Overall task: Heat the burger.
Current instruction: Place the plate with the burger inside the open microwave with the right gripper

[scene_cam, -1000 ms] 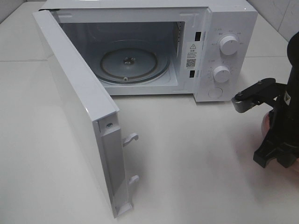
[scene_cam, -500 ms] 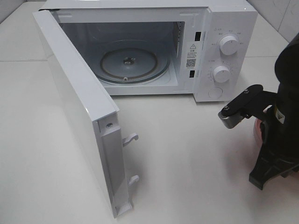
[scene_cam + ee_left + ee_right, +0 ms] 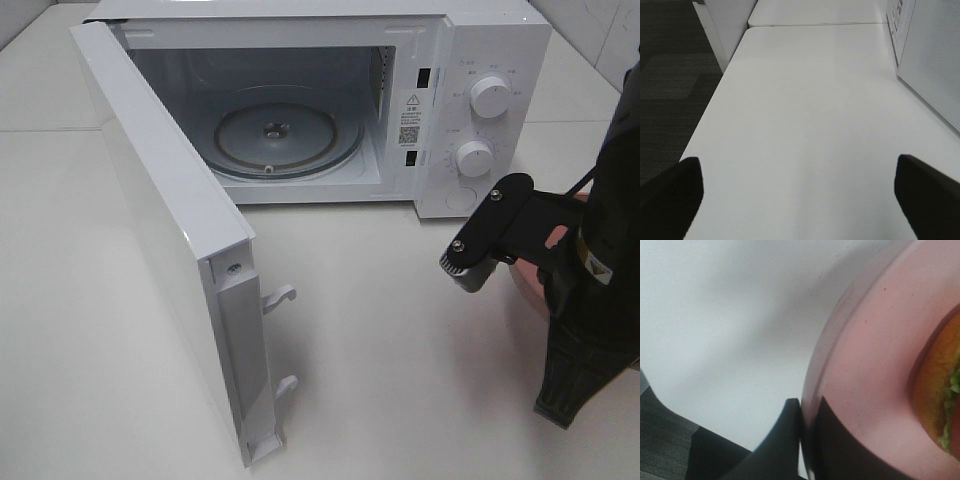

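Note:
The burger (image 3: 940, 395), with an orange-brown bun and green filling, lies on a round pink plate (image 3: 875, 370). My right gripper (image 3: 807, 412) is shut on the plate's rim, one finger on each side of it. In the high view only a pink sliver of the plate (image 3: 528, 290) shows under my right arm (image 3: 590, 290), in front of the microwave's control panel; the burger is hidden there. My left gripper (image 3: 800, 195) is open over bare table with nothing between its fingers, and it is out of the high view.
A white microwave (image 3: 480, 40) stands at the back with its door (image 3: 170, 230) swung wide open toward the front left. Its glass turntable (image 3: 285, 140) holds nothing. Two dials (image 3: 488, 95) sit on its right panel. The table edge (image 3: 710, 100) and dark floor show in the left wrist view.
My right arm has swung left and toward the front with the plate in its grip; more of the pink rim now shows. The left gripper has not moved.

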Action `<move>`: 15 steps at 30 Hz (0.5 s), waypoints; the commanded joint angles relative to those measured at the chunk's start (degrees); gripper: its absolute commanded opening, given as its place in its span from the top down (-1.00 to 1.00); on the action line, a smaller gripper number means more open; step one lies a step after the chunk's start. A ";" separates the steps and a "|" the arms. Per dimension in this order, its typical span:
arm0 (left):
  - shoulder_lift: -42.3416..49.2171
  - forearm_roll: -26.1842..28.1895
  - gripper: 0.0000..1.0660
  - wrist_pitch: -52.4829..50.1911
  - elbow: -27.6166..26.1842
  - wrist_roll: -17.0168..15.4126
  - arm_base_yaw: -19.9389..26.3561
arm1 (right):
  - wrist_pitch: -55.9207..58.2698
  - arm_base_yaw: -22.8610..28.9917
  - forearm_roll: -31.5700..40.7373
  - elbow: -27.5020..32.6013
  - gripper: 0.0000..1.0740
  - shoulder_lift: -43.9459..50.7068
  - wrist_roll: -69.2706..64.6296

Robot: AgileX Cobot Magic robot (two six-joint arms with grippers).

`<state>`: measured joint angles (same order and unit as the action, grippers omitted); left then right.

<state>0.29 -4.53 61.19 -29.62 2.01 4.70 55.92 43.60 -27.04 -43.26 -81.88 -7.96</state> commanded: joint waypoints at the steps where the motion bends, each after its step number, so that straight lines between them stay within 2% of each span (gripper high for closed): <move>1: 0.34 0.06 -0.83 -0.29 0.11 -0.23 -0.34 | 2.46 1.15 -2.75 -0.11 1.00 0.80 -0.69; 3: 0.34 0.06 -0.83 -0.29 0.11 -0.23 -0.34 | 4.53 4.01 -2.81 -0.11 1.00 0.97 -0.69; 15: 0.34 0.06 -0.83 -0.29 0.11 -0.23 -0.34 | 3.78 12.95 -5.16 -0.11 1.00 1.66 -0.11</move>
<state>0.29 -4.53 61.19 -29.62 2.01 4.70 59.13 56.09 -28.36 -43.26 -80.79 -8.37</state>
